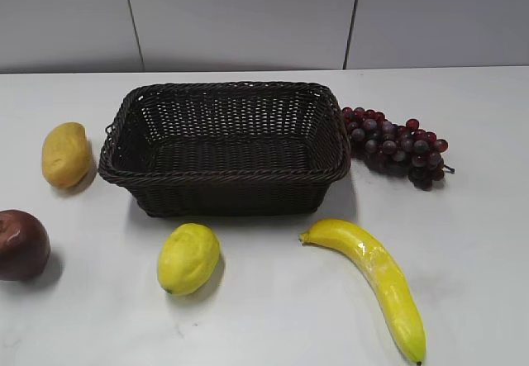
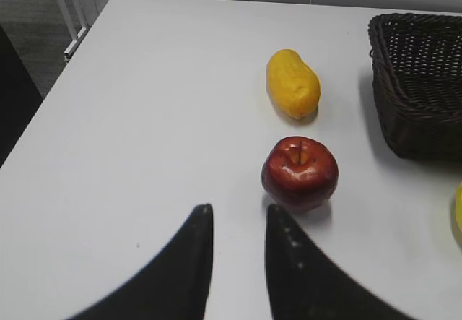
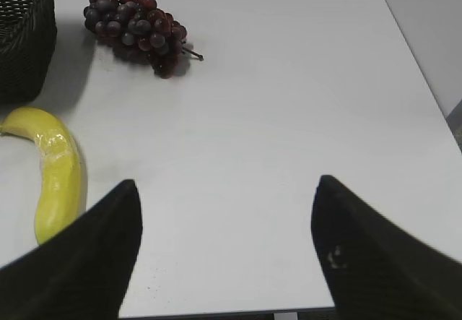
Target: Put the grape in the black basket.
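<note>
The grape [image 1: 397,145] is a dark red-purple bunch lying on the white table just right of the black basket [image 1: 225,180], close to its right rim. The basket is a dark woven rectangle with nothing in it. In the right wrist view the grape [image 3: 136,29] lies far ahead and to the left of my right gripper [image 3: 227,190], which is wide open and empty above the table's near edge; the basket's corner [image 3: 27,31] shows at top left. My left gripper [image 2: 237,212] is narrowly open and empty, just short of the apple. Neither gripper shows in the exterior view.
A dark red apple [image 1: 21,244] and a yellow mango-like fruit [image 1: 65,154] lie left of the basket, a lemon [image 1: 188,258] in front of it, a banana [image 1: 376,277] at front right. The table's left edge [image 2: 43,96] drops off to the floor.
</note>
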You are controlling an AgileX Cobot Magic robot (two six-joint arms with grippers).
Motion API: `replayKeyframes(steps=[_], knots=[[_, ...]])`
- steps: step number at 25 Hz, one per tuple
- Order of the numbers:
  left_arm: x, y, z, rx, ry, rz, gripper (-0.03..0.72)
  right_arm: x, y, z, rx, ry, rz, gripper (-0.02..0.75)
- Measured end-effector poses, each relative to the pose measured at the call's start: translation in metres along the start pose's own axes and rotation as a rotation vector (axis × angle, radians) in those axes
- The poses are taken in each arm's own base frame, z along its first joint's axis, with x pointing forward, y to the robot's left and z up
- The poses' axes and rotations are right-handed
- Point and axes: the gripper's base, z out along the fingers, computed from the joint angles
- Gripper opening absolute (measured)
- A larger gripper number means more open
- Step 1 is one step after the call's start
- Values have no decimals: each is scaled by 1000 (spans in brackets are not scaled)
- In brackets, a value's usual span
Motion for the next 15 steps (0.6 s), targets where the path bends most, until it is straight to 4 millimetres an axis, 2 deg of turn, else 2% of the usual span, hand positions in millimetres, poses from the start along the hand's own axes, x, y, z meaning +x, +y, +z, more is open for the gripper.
replayKeyframes(steps=[5, 8, 11, 15], knots=[[0, 0, 0, 0, 0, 0, 227, -3, 0, -2, -2, -19, 1, 553], [0, 0, 0, 0, 0, 0, 227, -19, 2, -3, -12, -111, 3, 553], [0, 0, 0, 0, 0, 0, 227, -37, 3, 6, -23, -189, 7, 553], [0, 0, 0, 0, 0, 0, 227, -60, 5, 28, -26, -215, 6, 553]])
